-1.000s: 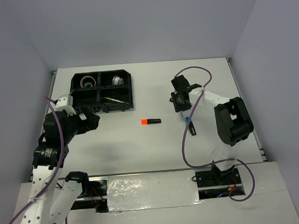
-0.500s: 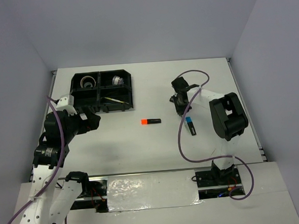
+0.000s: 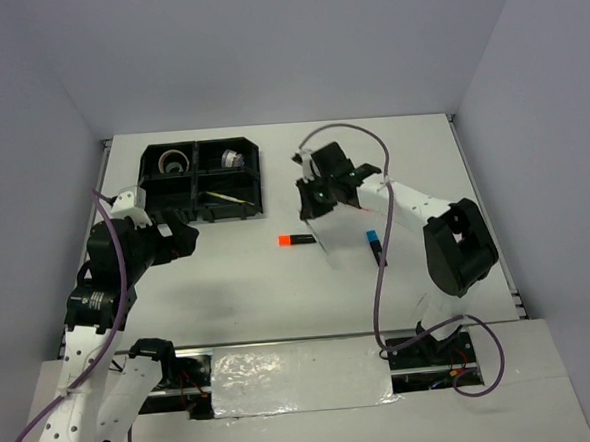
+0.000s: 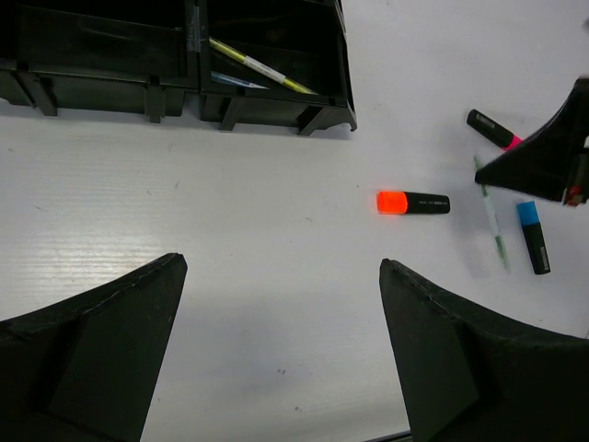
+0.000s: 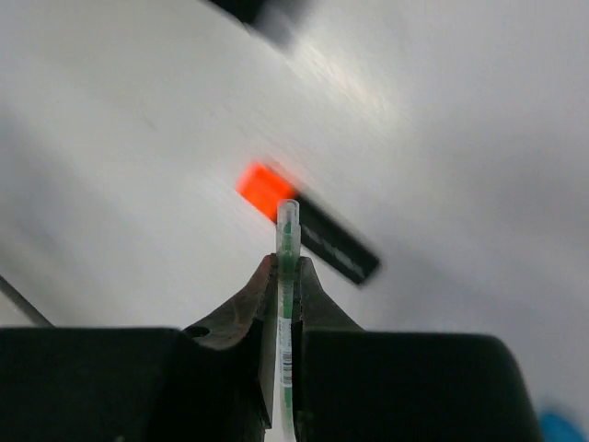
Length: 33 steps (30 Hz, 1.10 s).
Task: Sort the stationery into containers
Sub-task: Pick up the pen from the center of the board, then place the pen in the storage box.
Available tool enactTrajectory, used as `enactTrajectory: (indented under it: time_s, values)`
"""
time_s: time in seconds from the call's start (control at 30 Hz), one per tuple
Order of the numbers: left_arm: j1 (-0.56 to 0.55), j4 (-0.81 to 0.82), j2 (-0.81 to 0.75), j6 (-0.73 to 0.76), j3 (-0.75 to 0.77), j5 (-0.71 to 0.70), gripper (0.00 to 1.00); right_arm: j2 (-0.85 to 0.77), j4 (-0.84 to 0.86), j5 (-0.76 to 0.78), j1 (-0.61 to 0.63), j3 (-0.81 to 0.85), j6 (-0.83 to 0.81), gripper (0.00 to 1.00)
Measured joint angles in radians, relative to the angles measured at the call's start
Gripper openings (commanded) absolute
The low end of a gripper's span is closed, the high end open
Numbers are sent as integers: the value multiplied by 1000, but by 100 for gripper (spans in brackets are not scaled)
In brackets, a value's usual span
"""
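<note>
The black four-compartment tray (image 3: 169, 201) sits at the far left. The right gripper (image 5: 286, 269) has swung from beside the blue-capped marker (image 3: 375, 244) towards it, clenched on a thin green pen (image 5: 288, 226) and now above the orange-capped marker (image 3: 296, 239). The left gripper (image 4: 281, 276) hangs spread and empty. The pen looks bound for a compartment.

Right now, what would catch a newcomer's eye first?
Mid-table, the right pincer clamps a thin green-and-white pen, held close to the orange-capped black marker lying at centre. At the far left sits the black four-compartment plastic tray, partly filled.
</note>
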Motion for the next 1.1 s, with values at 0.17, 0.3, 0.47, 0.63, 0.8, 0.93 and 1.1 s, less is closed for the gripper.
enactTrajectory:
  time_s: [0.17, 0.3, 0.47, 0.63, 0.8, 0.93, 1.1]
  values:
    - [0, 0, 0, 0, 0, -1, 99, 74, 23, -54, 88, 352, -117, 0]
    - [-2, 0, -4, -1, 0, -11, 99, 212, 107, -86, 158, 602, -205, 0]
    - [-4, 0, -13, 0, 0, -15, 99, 343, 226, -87, 212, 674, -257, 0]
    - [-4, 1, 9, 0, 0, -8, 99, 488, 223, -77, 223, 862, -314, 0]
    - [-4, 1, 24, 1, -4, 3, 99, 506, 232, -69, 226, 912, -389, 1]
    - [-4, 1, 19, 1, -5, 10, 99, 538, 252, -70, 228, 952, -429, 2]
    - [-4, 1, 18, 1, -5, 10, 99, 615, 293, -64, 235, 957, -431, 3]
